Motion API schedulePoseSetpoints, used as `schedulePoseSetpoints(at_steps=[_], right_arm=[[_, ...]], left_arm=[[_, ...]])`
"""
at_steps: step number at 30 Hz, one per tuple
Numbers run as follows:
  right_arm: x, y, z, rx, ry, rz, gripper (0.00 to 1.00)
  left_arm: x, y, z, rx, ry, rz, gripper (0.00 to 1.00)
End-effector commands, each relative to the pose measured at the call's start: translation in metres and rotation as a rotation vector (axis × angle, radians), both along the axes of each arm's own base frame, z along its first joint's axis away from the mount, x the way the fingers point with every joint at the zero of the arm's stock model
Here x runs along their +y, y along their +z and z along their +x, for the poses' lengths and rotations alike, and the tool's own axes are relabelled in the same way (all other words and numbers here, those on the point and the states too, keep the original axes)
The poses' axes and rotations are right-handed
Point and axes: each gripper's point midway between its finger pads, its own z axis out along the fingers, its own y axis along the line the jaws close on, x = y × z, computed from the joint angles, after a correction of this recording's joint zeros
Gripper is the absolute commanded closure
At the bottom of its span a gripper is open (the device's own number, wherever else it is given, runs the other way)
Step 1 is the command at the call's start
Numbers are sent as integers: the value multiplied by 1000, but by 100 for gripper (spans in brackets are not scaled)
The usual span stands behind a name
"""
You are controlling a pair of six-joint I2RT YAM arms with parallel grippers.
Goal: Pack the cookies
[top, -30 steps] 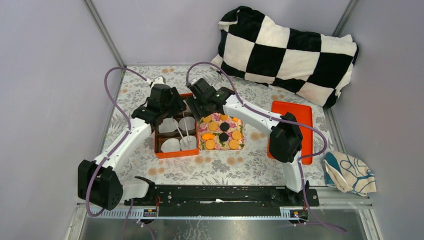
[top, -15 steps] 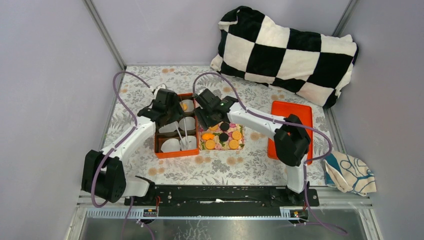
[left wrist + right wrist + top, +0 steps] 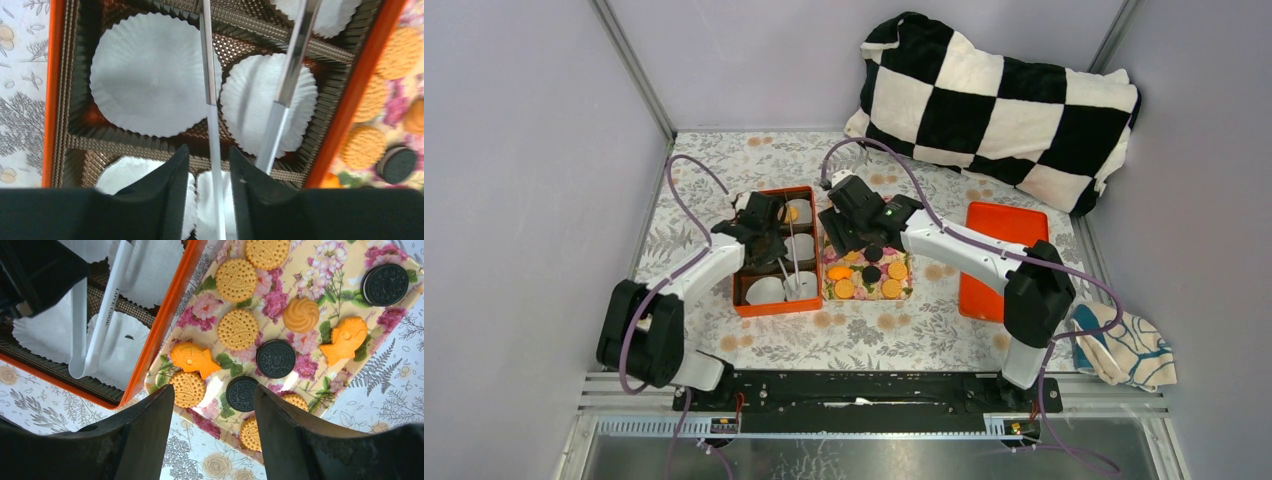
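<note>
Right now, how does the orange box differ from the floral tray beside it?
The orange box has raised walls and inner dividers; the floral tray is flat and shallow. The orange box holds white paper cups and tongs; the floral tray carries loose cookies in tan, orange and black. The box is plain orange outside; the tray has pink flowers printed on it. Both are rectangular and lie side by side.

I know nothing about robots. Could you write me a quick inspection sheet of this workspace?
Surface: floral-print tabletop.
Job's things: cookies, tan, orange and black, on floral tray; orange box of white paper cups; tongs above the cups.
Clutter: orange panel, crumpled cloth.
Grippers: left gripper, jaws part-open around one tong arm; right gripper, jaws open above cookies.
Cables: purple cables loop along both arms.
Surroundings: checkered pillow, grey walls.
</note>
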Motion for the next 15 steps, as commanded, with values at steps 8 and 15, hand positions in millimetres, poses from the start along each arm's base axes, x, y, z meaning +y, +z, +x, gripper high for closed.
schedulePoseSetpoints(at_steps=[8, 15], right_arm=[[-1, 2, -8, -5, 14, 14, 35], [-4, 16, -11, -34, 31, 34, 34]], left_arm=[[0, -25, 28, 19, 17, 67, 100], [-13, 8, 29, -14, 1, 24, 100]])
